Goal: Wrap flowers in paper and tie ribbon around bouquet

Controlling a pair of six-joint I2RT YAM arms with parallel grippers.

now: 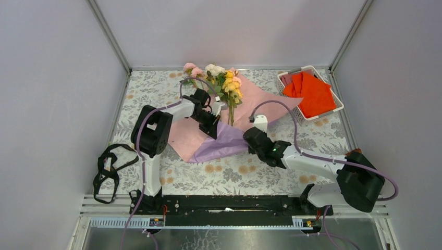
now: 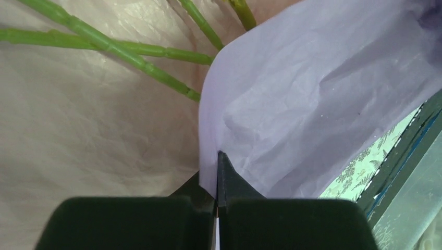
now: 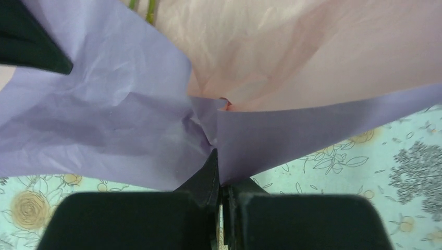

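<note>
The paper [image 1: 258, 99] lies spread across the middle of the counter [image 1: 234, 177], pale pink face up, with its near edge folded over so the lilac side shows. The flowers [image 1: 225, 82] lie on it, blooms toward the far wall and green stems [image 2: 104, 44] running down the pink face. The left gripper [image 2: 217, 159] is pinched tight on the lilac fold's edge, just beside the stem ends. The right gripper [image 3: 217, 156] is clamped on a crumpled lilac corner at the near right. The black ribbon [image 1: 107, 169] lies loose at the counter's left edge, well apart. A white basket [image 1: 295, 71] with an orange-red cloth [image 1: 312, 94] stands far right.
</note>
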